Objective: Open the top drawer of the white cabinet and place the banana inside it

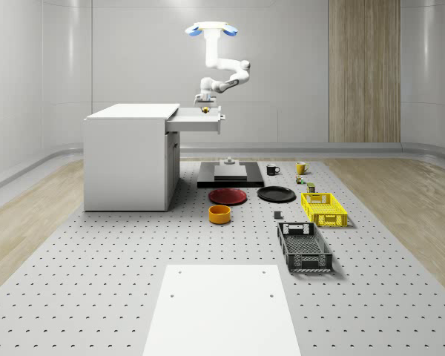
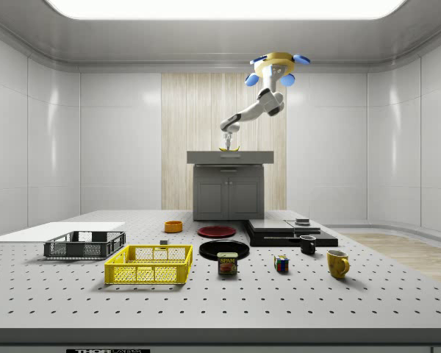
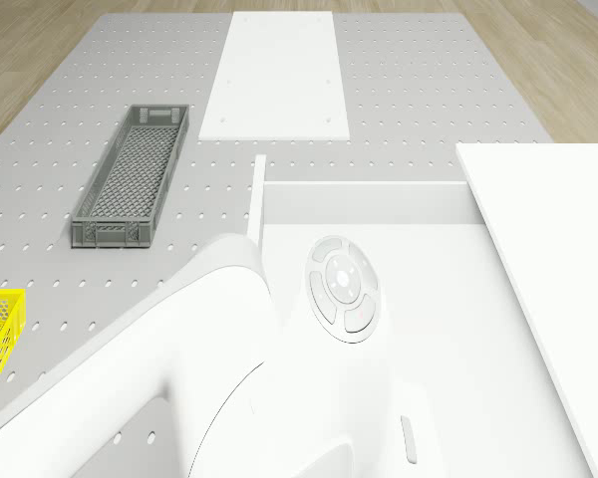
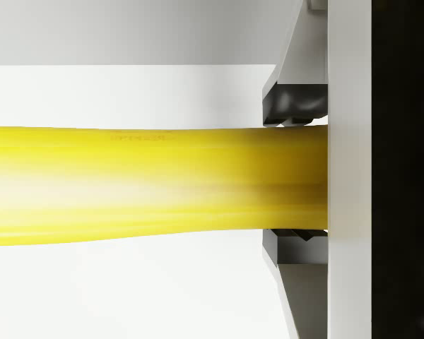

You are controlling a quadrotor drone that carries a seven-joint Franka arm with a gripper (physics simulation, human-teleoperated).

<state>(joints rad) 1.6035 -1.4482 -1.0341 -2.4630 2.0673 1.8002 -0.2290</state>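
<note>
A yellow banana (image 4: 155, 185) is pinched crosswise between the gripper (image 4: 293, 180) pads, held just above the pulled-out top drawer (image 1: 199, 123) of the white cabinet (image 1: 126, 159). The drone (image 1: 211, 30) hovers above and behind the drawer. To finish well, lower the banana close to the drawer floor before releasing, keeping clear of the drawer walls.

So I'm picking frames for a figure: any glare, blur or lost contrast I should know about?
Side view: the ceiling light panel is blown out. Wrist view: the banana looks soft and streaky, clamped between the jaws. Drone view: the white arm blends into the open top drawer, with little contrast.
</note>
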